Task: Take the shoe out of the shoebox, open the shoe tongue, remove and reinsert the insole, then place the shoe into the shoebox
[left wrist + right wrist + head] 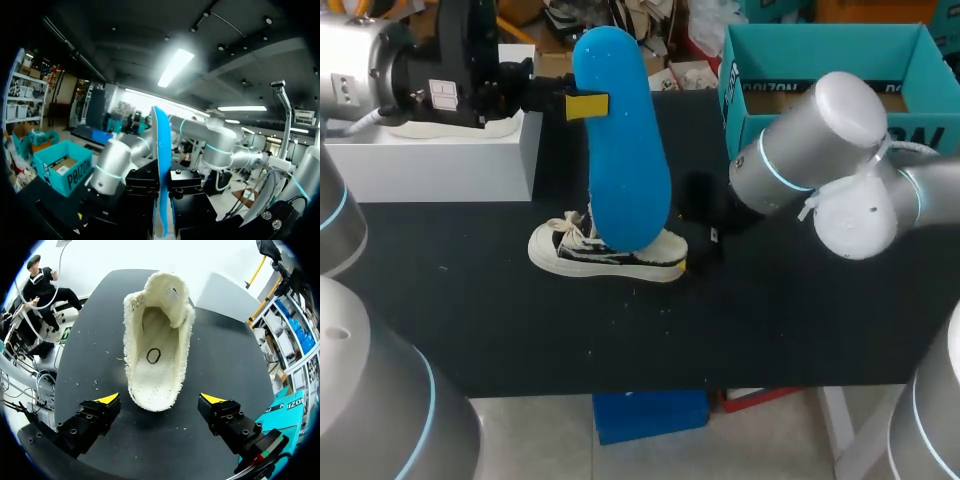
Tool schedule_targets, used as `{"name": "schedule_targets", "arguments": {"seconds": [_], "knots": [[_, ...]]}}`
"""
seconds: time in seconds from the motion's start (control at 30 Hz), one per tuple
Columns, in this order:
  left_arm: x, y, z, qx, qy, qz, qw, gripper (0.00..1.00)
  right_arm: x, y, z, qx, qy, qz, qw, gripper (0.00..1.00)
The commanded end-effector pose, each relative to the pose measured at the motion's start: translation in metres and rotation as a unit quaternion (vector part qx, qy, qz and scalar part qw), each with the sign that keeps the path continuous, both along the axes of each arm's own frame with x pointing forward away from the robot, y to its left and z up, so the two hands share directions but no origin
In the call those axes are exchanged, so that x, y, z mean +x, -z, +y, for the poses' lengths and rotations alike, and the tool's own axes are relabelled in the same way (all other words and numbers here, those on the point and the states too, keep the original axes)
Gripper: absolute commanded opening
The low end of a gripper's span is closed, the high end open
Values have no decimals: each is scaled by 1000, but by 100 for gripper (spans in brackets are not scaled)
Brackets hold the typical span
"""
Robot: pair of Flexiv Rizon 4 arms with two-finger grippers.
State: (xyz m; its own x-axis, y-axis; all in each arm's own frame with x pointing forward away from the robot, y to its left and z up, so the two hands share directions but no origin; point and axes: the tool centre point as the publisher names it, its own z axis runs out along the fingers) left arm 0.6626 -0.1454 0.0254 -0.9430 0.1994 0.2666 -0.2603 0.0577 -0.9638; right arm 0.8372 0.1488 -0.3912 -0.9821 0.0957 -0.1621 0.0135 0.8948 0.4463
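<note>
Black desk (470, 300) surface carries the shoe (605, 255) near its middle, resting on its sole, toe to the left and heel to the right. The teal shoebox (740, 100) stands at the far right, well apart from the shoe. A white box (430, 160) stands at the far left.

Status
- My left pincer (582, 105) is closed on the blue insole (620, 150). It clamps the insole from both sides in its upper part and holds it upright above the shoe.
- My right pincer (160, 399) is spread wide at the heel end, one finger to each side of the shoe, touching nothing.
- The right wrist view shows the fleece-lined interior with no blue in it. I judge the insole to be fully out and reinsertion to be the step in hand.

Hazards
1. Shoe unrestrained. Any push from the insole's lower end may slide or tip the shoe, because nothing grips it.
2. Long free length. The grip sits far from the lower end, so the insole may buckle against the collar instead of running toward the toe.
3. Twist in the grip. A side load at the opening may rotate the insole or pull it from my left pincer.
4. Off-centre closing. If my right pincer meets the heel on one finger first, the shoe may swing out of line.
</note>
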Motion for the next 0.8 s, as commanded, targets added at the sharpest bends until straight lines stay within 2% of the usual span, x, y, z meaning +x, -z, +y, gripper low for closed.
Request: {"name": "schedule_targets", "arguments": {"seconds": [0.03, 0.17, 0.43, 0.8], "knots": [[0, 1, -1, 0, -1, 0, 1000, 0, 2, -7, 7, -176, 20, 14, 984, 100], [0, 1, -1, 0, -1, 0, 1000, 0, 2, -14, 11, -215, -1, 13, 976, 100], [0, 1, -1, 0, -1, 0, 1000, 0, 3, -20, 16, -256, -13, 3, 967, 100], [0, 1, -1, 0, -1, 0, 1000, 0, 5, -23, 30, -283, -10, 3, 959, 100]]}}
